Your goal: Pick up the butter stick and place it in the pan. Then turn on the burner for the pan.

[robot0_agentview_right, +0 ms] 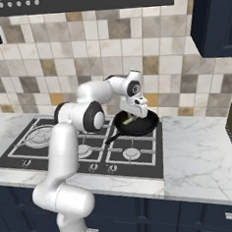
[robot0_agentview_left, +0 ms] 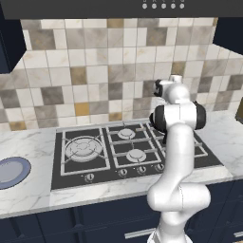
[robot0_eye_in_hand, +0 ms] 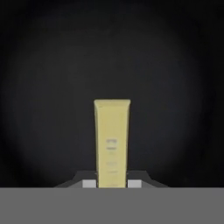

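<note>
The pan [robot0_agentview_right: 137, 122] sits on the rear right grate of the stove [robot0_agentview_right: 51, 143], near the middle of the right base view, its short handle pointing toward the lower left. The claw [robot0_agentview_right: 133, 117] hangs over the pan's dark bowl, closed on the butter stick [robot0_agentview_right: 128, 121], a pale yellow sliver showing just beneath it. In the hand view the butter stick [robot0_eye_in_hand: 112, 140] rises from between the two finger tips at the bottom centre, pinched at its near end, against the black inside of the pan [robot0_eye_in_hand: 52, 87]; whether its far end touches the pan floor cannot be told.

At the left edge of the left base view a round blue-grey plate [robot0_agentview_left: 12, 171] lies on the marble table [robot0_agentview_left: 28, 199], apart from the stove [robot0_agentview_left: 95, 178]. Knobs [robot0_agentview_left: 122, 172] run along the stove's front edge. The large ring burner [robot0_agentview_left: 84, 148] is at its left. A tiled wall [robot0_agentview_left: 95, 71] in beige and grey rises behind, with dark blue cabinets [robot0_agentview_right: 213, 16] at the upper right of the right base view.
</note>
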